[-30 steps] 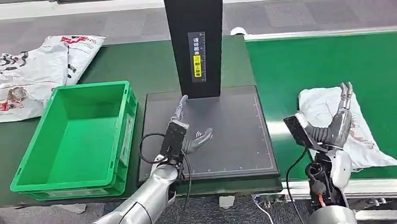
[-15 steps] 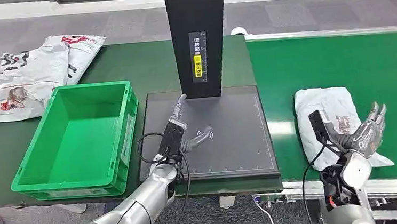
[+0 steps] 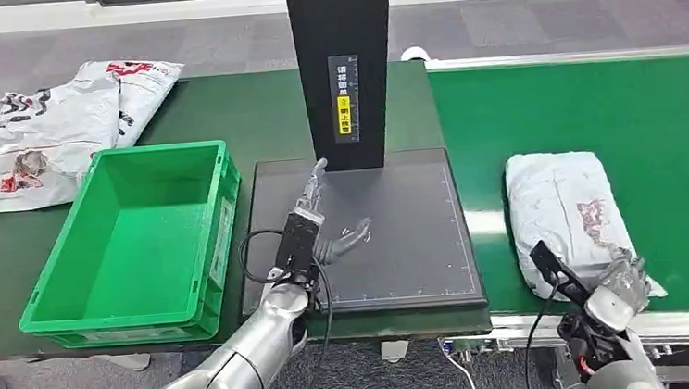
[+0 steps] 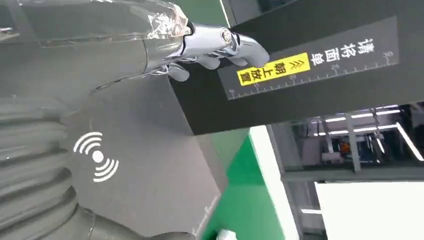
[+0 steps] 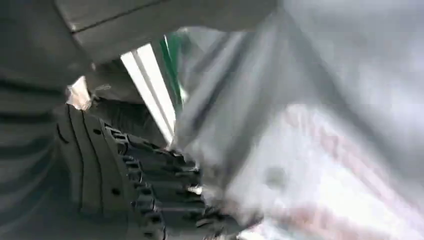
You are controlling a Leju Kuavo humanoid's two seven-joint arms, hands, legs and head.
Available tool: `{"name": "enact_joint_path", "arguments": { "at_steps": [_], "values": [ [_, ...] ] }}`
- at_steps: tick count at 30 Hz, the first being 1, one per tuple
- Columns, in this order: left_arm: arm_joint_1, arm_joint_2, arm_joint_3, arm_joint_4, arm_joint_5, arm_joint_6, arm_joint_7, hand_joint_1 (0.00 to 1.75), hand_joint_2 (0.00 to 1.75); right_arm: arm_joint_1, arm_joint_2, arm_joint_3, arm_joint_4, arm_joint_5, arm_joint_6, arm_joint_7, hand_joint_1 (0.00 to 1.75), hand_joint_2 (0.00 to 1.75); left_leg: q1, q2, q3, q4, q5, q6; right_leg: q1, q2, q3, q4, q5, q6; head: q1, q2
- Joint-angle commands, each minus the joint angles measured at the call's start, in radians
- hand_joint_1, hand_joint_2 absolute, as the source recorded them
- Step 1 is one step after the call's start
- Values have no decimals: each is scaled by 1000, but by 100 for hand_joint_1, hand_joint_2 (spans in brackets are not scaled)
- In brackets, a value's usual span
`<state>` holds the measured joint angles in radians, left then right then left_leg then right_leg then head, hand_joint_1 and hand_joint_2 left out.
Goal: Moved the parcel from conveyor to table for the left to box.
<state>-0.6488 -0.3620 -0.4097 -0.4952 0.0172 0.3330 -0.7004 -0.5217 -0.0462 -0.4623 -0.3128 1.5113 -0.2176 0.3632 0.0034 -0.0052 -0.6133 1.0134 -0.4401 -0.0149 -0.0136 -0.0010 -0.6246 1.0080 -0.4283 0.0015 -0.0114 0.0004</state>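
The parcel [image 3: 560, 210], a grey-white plastic mailer with red print, lies on the green conveyor [image 3: 612, 104] near its front edge. My right hand [image 3: 619, 286] sits low at the parcel's near right corner, fingers touching its edge. In the blurred right wrist view the dark fingers [image 5: 150, 190] stretch out along the parcel [image 5: 325, 125] with nothing clasped. My left hand [image 3: 325, 226] hovers over the black scale pad [image 3: 401, 255], fingers apart and empty. The left wrist view has its fingers [image 4: 210, 42] reaching towards the black post [image 4: 310, 70].
An empty green crate [image 3: 131, 244] stands left of the pad on the dark green table. A tall black post [image 3: 342, 65] rises at the pad's back edge. Several more printed mailers [image 3: 57, 124] lie at the table's far left.
My right hand has come off the top of the parcel and dropped back to its near right corner. The parcel now lies flatter and slightly further left. The left hand has stayed put.
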Motion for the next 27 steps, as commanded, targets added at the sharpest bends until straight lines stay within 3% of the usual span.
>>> {"name": "enact_joint_path", "arguments": {
  "at_steps": [1, 2, 7, 11, 17, 24, 27],
  "values": [
    [-10, 32, 46, -21, -7, -28, 2, 0, 175, 19, -39, 13, 107, -59, 179, -18, 14, 175, 1, 0, 6, -2, -1, 0, 1, 0, 6, -4, -1, 0, 0, 0],
    [-5, 35, 42, -33, -11, -25, 2, 0, 175, 16, -39, 2, 108, -71, 210, -21, 169, 175, 2, 0, 7, -2, -1, 0, 2, 0, 8, -5, 0, 0, 0, 0],
    [28, 65, 60, -73, -5, -15, 2, 0, 175, 22, -34, -6, 107, -76, 199, -40, 175, 175, 1, 0, 12, -2, -3, 3, 2, 0, 14, -5, -2, 3, 0, 0],
    [51, 77, 67, -60, -21, -1, 2, 0, 175, 24, -28, -8, 97, -79, 90, -86, 175, 175, 2, 1, 15, -2, -3, 4, 2, 0, 18, -7, -2, 4, 0, 0],
    [56, 79, 66, -60, -22, -2, 2, 0, 175, 22, -28, -12, 96, -82, 80, -90, 175, 175, 1, 1, 15, 1, -5, 4, 1, 0, 18, -4, -3, 4, 0, 0],
    [140, 121, 95, -100, -44, 66, 2, 0, 175, -13, -1, -15, 49, -151, -231, -344, 175, 175, 0, 5, 17, -1, -6, 5, 1, 4, 19, -6, -3, 5, 0, 0],
    [154, 132, 106, -114, -47, 71, 2, 0, 175, -31, 14, -6, 21, -181, -287, -402, 175, 175, 0, 6, 14, 1, -7, 5, 0, 6, 15, -4, -3, 5, 0, 0]
  ]
}}
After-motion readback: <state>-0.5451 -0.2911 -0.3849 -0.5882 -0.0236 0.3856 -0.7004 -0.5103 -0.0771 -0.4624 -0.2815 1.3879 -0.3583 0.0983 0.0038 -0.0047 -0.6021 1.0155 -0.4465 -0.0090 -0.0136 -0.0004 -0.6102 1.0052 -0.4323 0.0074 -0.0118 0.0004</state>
